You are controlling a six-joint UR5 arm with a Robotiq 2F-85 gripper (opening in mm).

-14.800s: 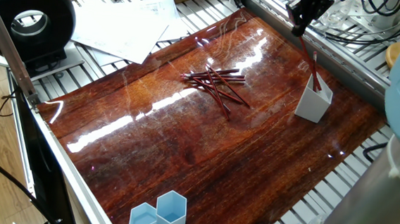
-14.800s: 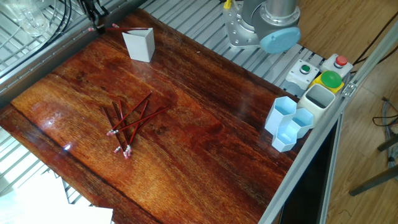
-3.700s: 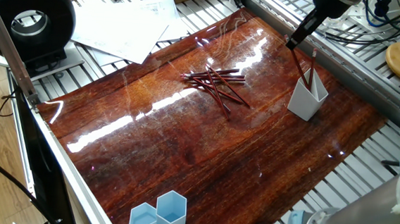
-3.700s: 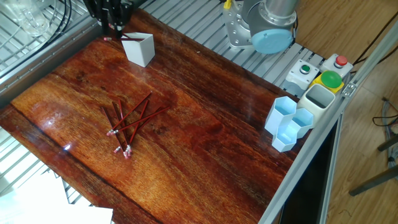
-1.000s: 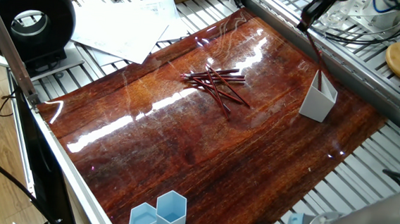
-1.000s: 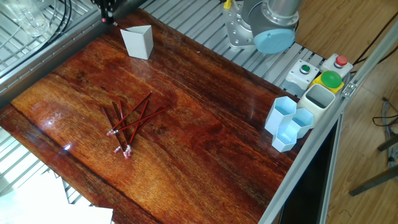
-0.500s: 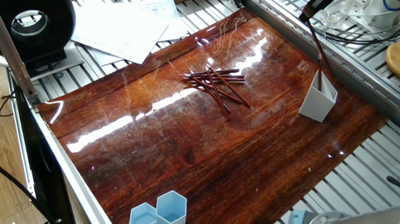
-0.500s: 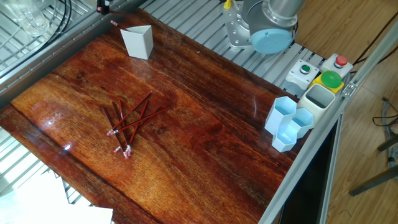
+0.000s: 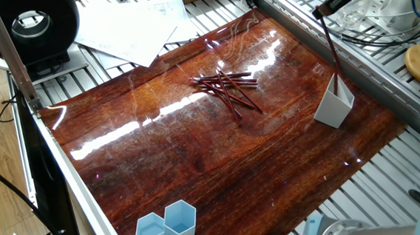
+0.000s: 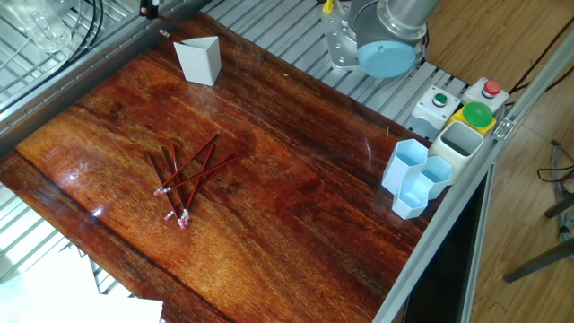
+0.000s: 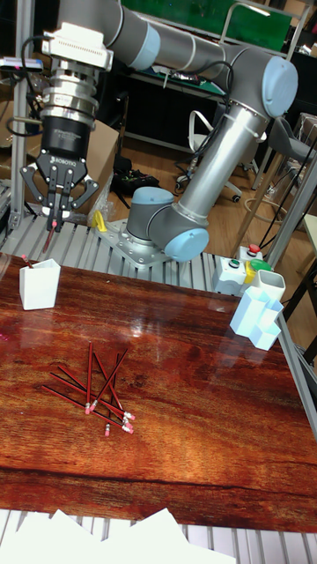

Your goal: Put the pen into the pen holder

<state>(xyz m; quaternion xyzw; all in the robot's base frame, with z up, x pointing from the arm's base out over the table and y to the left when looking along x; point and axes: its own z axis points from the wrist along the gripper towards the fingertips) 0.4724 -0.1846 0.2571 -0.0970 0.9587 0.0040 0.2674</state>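
In the tall fixed view my gripper hung above the table's 10 o'clock corner, with the outer links splayed and the fingertips drawn in together on the pen. The thin red pen pointed almost straight down out of the tips. Its lower end was above the rim of the pen holder and not touching it, toward 1 o'clock from the cup's mouth.

The white, angular holder stood upright on the wood near the table's 10 o'clock edge. A second pen already sat in it, leaning out over the rim toward 10 o'clock. In the other fixed view that pen's pale end showed just past the holder, at 11 o'clock from it. In one fixed view the two pens fell along one line running down into the holder, and I could not tell them apart.

The loose pile of red pens lay criss-crossed at 5 o'clock from the holder, well apart from it. The light blue hexagonal cups stood at the table's 3 o'clock edge.
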